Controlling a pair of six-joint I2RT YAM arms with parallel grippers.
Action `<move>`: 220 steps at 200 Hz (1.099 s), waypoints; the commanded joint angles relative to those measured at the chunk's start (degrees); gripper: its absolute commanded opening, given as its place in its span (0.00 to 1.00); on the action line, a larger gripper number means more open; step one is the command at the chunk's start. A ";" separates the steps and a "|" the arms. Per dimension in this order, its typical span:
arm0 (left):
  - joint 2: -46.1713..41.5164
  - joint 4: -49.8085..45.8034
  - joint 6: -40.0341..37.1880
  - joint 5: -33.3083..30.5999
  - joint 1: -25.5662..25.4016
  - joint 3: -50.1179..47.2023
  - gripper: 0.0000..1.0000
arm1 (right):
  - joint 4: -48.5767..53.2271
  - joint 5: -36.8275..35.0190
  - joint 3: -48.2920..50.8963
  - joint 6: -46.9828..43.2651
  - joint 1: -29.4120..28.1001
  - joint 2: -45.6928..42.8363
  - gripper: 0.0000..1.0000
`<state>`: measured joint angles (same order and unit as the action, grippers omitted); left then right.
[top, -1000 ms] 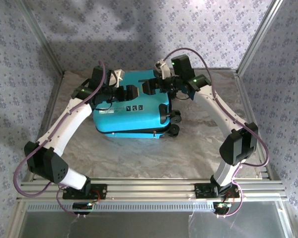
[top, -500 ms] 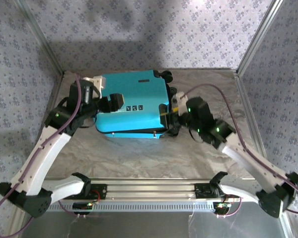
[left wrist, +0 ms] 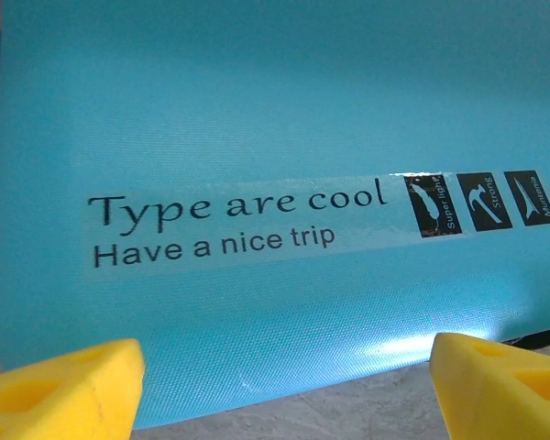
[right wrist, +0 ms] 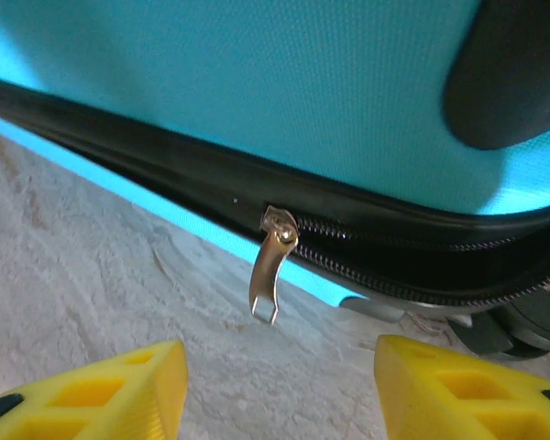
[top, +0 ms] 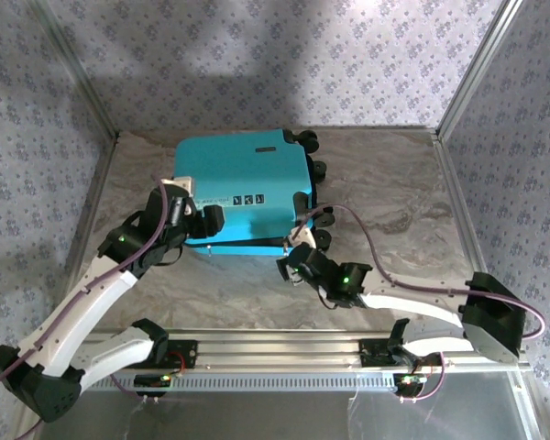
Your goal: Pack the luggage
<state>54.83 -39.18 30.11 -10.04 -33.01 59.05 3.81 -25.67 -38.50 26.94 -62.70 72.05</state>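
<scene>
Left gripper (left wrist: 284, 385) and right gripper (right wrist: 280, 378) have pulled lower, both spread. The luggage (top: 243, 188) lies upper centre, wheels (top: 319, 170) right, long axis seemingly left-right, lettered "Type are cool / Have a nice trip".

On the turquoise shell of the suitcase (left wrist: 257, 82), the left wrist view shows a clear sticker strip (left wrist: 257, 220) printed in black, its upper line reading "Type are cool" and the smaller line under it reading "Have a nice trip". At the strip's right end stand three black squares with white pictures: the first (left wrist: 433, 205) is marked "Super light", the second (left wrist: 484, 200) "Strong", and the word on the third (left wrist: 534, 197) is too small to make out. From the top view the same strip shows on the suitcase's upper face as tiny dark marks (top: 247, 199), too small to read.
</scene>
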 commanded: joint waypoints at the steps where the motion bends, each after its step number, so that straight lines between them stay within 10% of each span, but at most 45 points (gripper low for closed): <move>1: -1.61 1.64 0.48 -1.49 -0.23 -0.26 0.82 | -4.79 -5.29 -1.11 5.02 -0.50 1.69 0.58; 169: -1.65 2.09 0.30 0.49 -0.28 -0.07 0.82 | -12.14 2.81 -3.20 8.35 4.43 12.22 0.46; 220: -1.65 2.58 0.57 0.93 -0.29 -0.75 0.82 | -15.08 2.84 -2.12 7.75 4.99 10.90 0.00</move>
<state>54.39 -37.45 30.11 -9.76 -33.01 58.78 -6.72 -22.48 -39.57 35.22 -58.41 83.64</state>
